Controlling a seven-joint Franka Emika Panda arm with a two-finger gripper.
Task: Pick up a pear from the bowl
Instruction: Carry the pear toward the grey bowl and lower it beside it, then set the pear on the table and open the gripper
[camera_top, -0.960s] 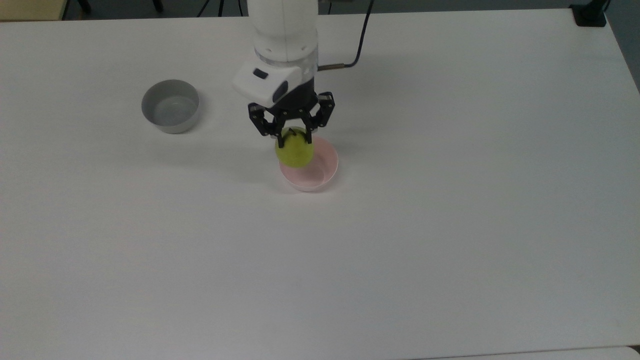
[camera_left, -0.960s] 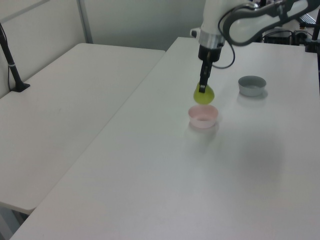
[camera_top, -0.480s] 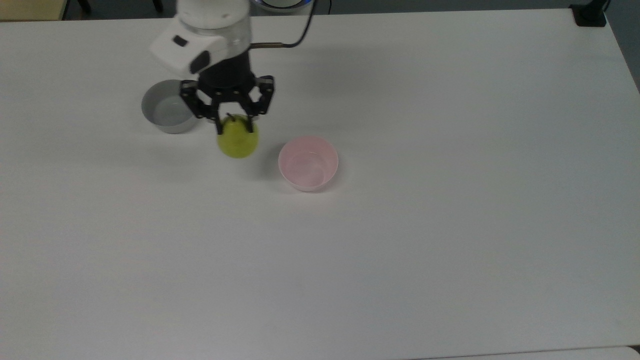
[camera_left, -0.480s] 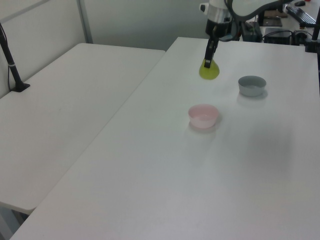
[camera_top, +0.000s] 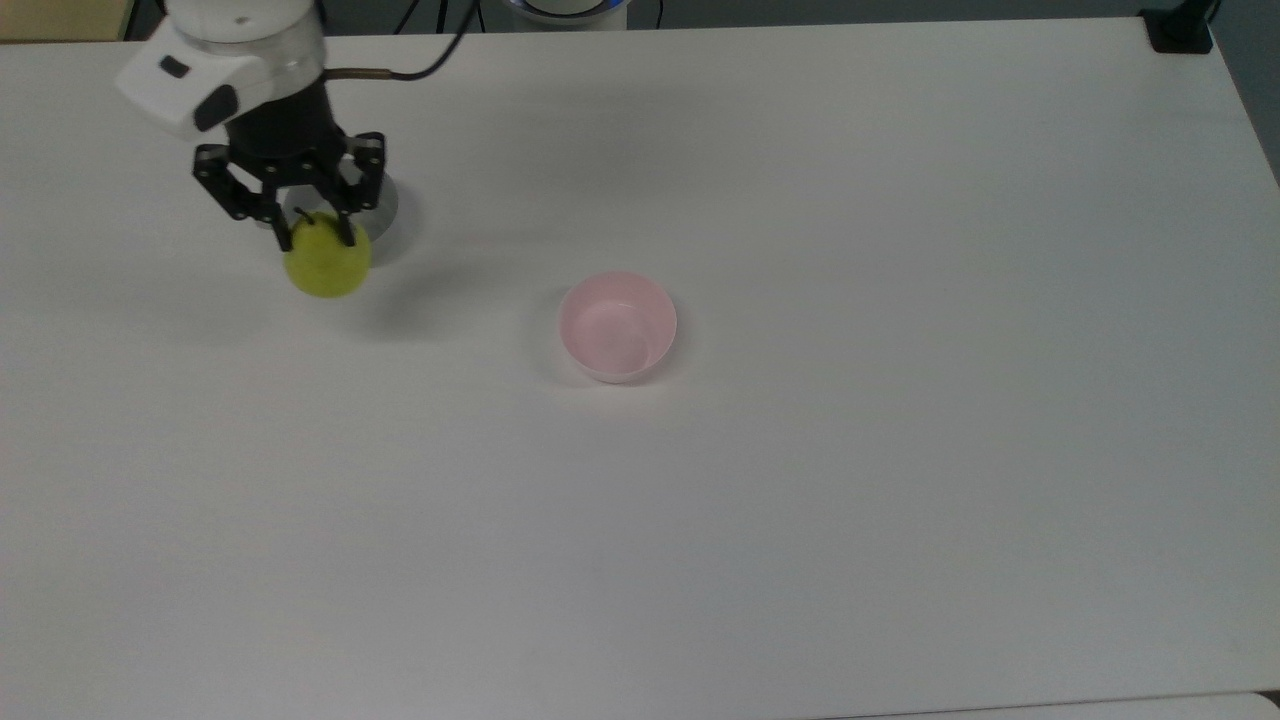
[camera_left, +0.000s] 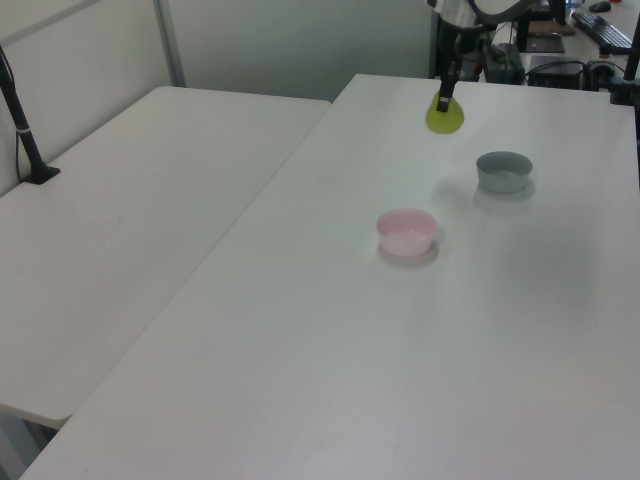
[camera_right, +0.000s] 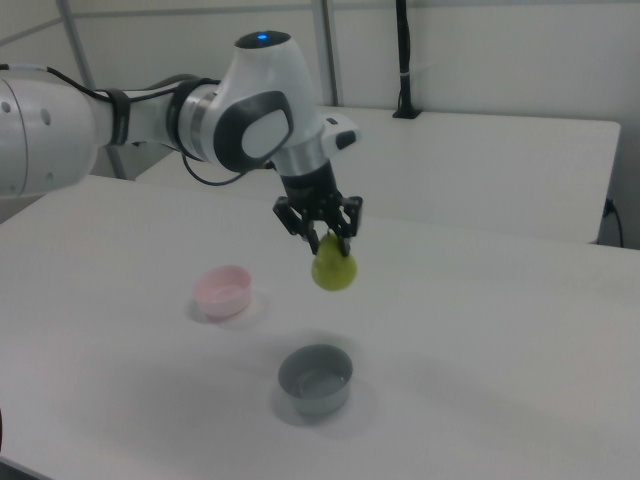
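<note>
A yellow-green pear (camera_top: 328, 263) (camera_left: 445, 117) (camera_right: 334, 269) hangs in the air, well above the table, with my gripper (camera_top: 314, 232) (camera_right: 328, 241) shut on its top. The pale pink bowl (camera_top: 618, 326) (camera_left: 407, 231) (camera_right: 223, 291) stands empty on the white table, far to the pear's right in the top view. In the right view the pear hangs above and a little behind the grey bowl (camera_right: 315, 379).
The grey straight-sided bowl (camera_left: 503, 171) is empty; in the top view my gripper and the pear cover most of it, leaving its rim (camera_top: 388, 208) showing. A second white table (camera_left: 120, 220) adjoins on the left view's left.
My gripper has carried the pear up out of the pink bowl and across to the top view's left, to beside the grey bowl. The pink bowl has stayed in place.
</note>
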